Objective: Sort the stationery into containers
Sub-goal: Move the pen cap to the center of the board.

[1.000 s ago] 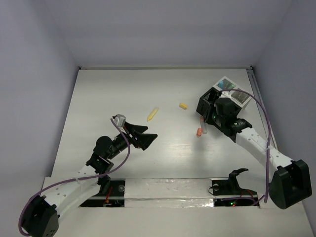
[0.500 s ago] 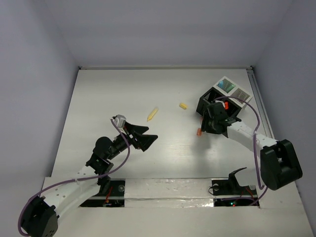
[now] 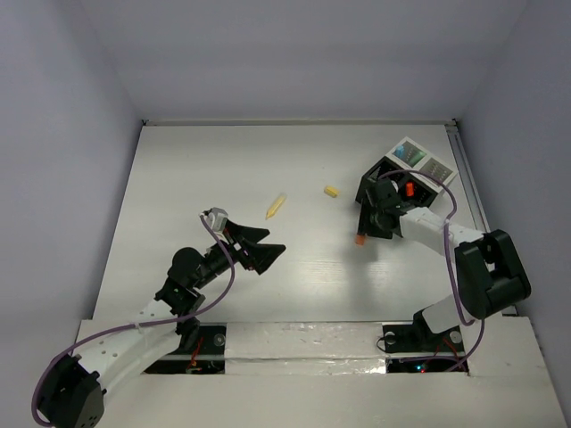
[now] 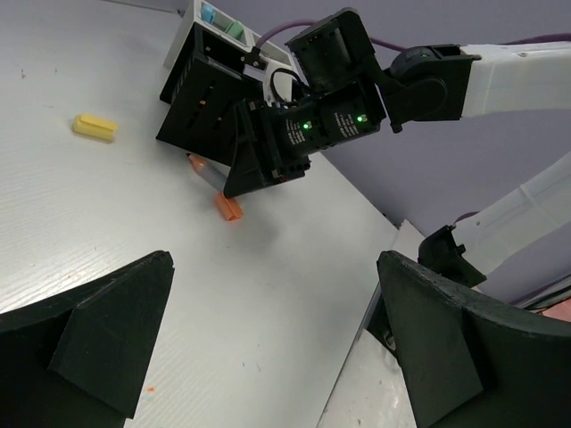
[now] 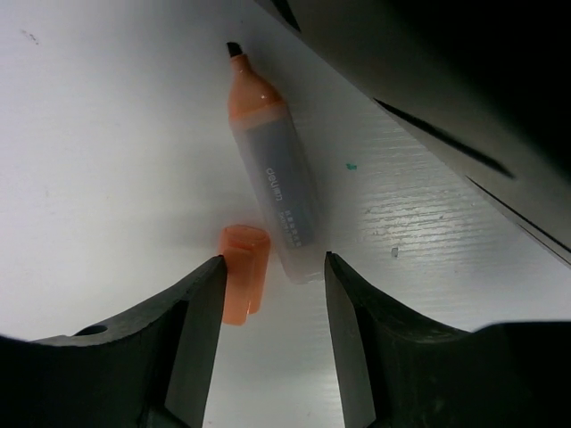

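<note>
Currently the right gripper hangs low over the orange marker, with its jaws spread and nothing between the pads. The marker lies uncapped on the tabletop toward the right edge, just beside the near side of the black box. Its tip points away from the wrist. The loose cap lies beside the rear end of the barrel, close to the left-hand finger. Whether cap and barrel touch cannot be told from the wrist view.

Judged procedure for the pick:
- Shift the jaws along the barrel toward its middle, so the cap falls outside the closing path.
- Keep the fingers square across the barrel, because a skewed grip is likely to roll it.
- Keep clear of the box wall during descent.

The white tray adjoins the box toward the far right corner. The left gripper hovers spread and empty toward the near left corner. A yellow marker and a yellow block lie unsorted mid-table.
</note>
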Tool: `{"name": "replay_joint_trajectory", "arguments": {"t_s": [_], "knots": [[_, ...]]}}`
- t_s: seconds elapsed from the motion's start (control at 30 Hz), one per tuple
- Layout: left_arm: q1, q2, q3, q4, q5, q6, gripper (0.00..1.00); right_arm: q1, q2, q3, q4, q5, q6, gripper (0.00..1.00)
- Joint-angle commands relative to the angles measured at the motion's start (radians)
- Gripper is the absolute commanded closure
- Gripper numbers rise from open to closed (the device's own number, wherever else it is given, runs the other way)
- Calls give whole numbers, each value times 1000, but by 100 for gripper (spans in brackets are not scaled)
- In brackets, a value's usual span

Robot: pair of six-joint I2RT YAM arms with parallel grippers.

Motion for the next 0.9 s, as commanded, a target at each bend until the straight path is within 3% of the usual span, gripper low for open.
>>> {"name": "replay_joint_trajectory", "arguments": {"t_s": [0.0, 0.2, 0.43, 0.7, 0.8, 0.87], "knots": [[-5, -18, 3, 54, 6, 2, 2, 4, 5, 43, -28, 28, -3, 47], [-5, -10, 3, 58, 12, 2, 2, 25, 30, 52, -11, 13, 1, 52], [-5, -9, 3, 60, 11, 2, 2, 168, 71, 75, 3, -4, 61, 54], [-5, -9, 3, 58, 9, 2, 2, 223, 76, 104, 130, -142, 107, 56], [-5, -10, 3, 55, 4, 3, 2, 232, 73, 127, 153, -156, 95, 52], [-5, -9, 3, 54, 3, 5, 2, 241, 64, 138, 113, -70, 87, 47]]}}
